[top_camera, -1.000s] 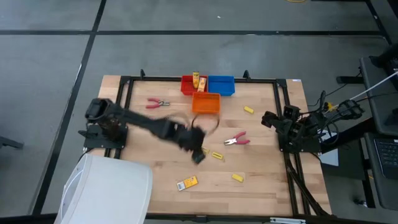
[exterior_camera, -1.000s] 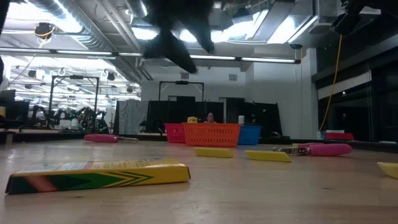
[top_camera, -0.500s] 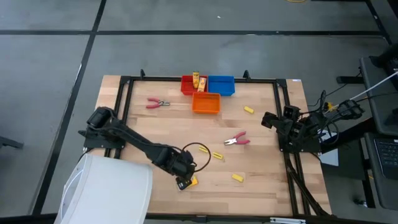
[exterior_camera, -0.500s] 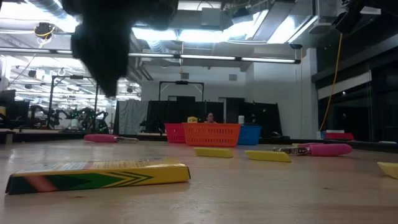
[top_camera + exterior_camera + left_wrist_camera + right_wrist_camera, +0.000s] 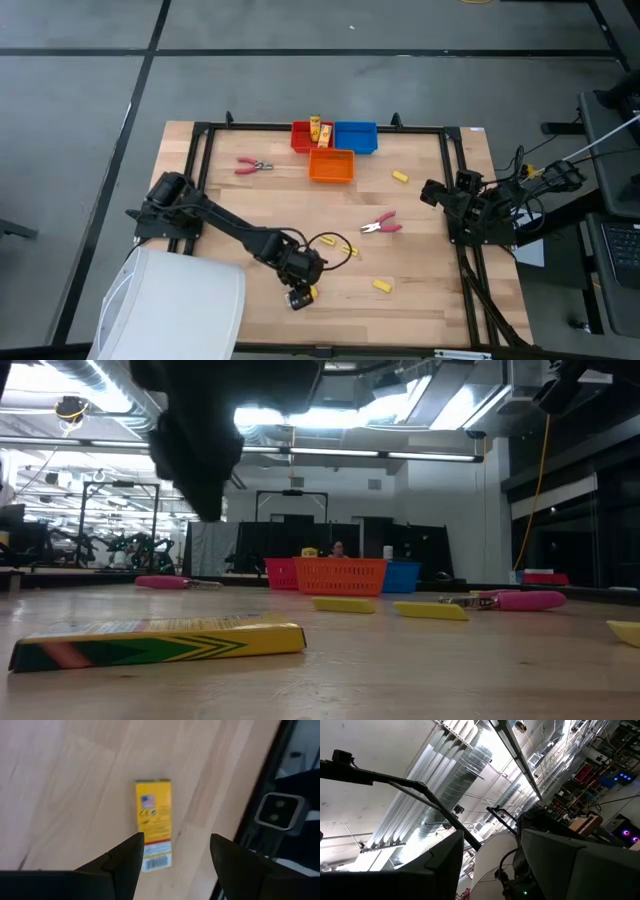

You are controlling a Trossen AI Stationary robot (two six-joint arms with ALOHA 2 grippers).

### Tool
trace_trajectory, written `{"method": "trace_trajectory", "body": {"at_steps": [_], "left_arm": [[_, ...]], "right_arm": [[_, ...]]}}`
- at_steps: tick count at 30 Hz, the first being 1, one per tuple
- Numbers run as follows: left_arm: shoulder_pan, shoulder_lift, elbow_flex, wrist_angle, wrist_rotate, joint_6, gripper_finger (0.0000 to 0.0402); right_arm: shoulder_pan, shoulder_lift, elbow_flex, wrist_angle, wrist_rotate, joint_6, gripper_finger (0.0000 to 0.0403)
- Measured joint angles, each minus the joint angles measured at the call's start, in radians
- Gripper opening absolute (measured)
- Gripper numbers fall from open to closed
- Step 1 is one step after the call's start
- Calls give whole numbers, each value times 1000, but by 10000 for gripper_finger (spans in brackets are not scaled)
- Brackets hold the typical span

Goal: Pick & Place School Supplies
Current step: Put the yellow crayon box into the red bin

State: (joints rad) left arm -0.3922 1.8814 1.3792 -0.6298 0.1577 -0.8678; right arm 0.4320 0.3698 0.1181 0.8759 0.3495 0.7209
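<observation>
A yellow packet with a white label (image 5: 154, 825) lies flat on the wooden table near its near edge; it also shows in the high view (image 5: 306, 297) and the low view (image 5: 160, 640). My left gripper (image 5: 176, 839) is open and hovers just above it, pointing down, touching nothing; it also shows in the high view (image 5: 297, 283) and the low view (image 5: 200, 450). My right gripper (image 5: 430, 190) is open and empty at the table's right edge; its wrist view (image 5: 490, 845) looks up at the ceiling.
Red (image 5: 303, 138), blue (image 5: 357, 137) and orange (image 5: 331, 165) bins stand at the far middle, with packets (image 5: 320, 128) in the red one. Red-handled tools lie far left (image 5: 253, 166) and right of centre (image 5: 381, 224). Small yellow blocks (image 5: 349, 249) (image 5: 382, 286) (image 5: 400, 177) lie about. A white object (image 5: 170, 300) covers the near left corner.
My left gripper has swung from the table's middle toward the near edge and has come to stand over the yellow packet. The packet has not moved.
</observation>
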Motion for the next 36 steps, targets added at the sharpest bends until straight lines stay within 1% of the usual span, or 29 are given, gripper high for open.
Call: {"method": "trace_trajectory", "body": {"at_steps": [4,12,16,19,28,31,33,34,36], "left_arm": [[10,18,2,16,13,16,224],[21,119,0,37,165,14,224],[22,174,48,30,211,-6,224],[21,222,117,-25,215,-1,224],[21,354,303,-75,230,11,221],[21,370,317,-86,224,13,221],[21,370,317,-123,192,6,221],[22,372,316,-144,156,1,221],[29,371,317,-160,140,-6,221]], "right_arm": [[0,0,0,-1,-11,0,205],[0,0,0,-1,-42,4,205],[0,0,0,-1,-55,8,205],[0,0,0,-2,-65,8,205],[0,0,0,-2,-107,30,205],[0,0,0,-2,-107,30,205],[0,0,0,-2,-108,31,205],[0,0,0,-2,-108,33,205],[0,0,0,-2,-115,35,205]]}}
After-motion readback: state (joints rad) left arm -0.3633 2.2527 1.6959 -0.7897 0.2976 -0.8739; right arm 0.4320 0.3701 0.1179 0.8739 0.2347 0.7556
